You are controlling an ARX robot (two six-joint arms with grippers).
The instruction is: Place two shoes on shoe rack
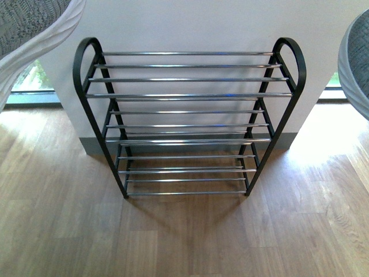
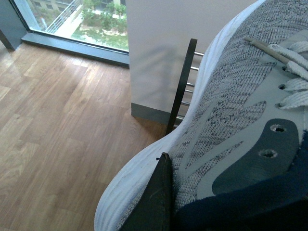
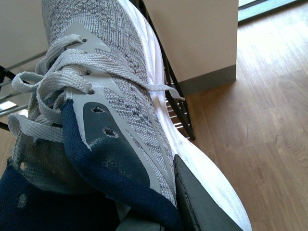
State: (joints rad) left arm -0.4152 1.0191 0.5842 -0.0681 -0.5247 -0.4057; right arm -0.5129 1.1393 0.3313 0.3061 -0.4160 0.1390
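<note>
Shoes are hanging up high: the left shoe [image 1: 29, 29] at the near left, the right shoe [image 1: 357, 63] at the near right. The rack [image 1: 190, 95] is standing empty between them, lower and farther, by the wall [image 1: 190, 26]. Both toes are pointing toward it. The left gripper [image 2: 192, 211] and right gripper [image 3: 159, 211] are each pinching a shoe's side. The inner fingers are hidden, probably inside the shoes.

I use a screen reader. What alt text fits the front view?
A black-and-chrome shoe rack stands empty on a wooden floor against a white wall. A grey sneaker juts into the upper left corner, a second sneaker into the upper right.
</note>
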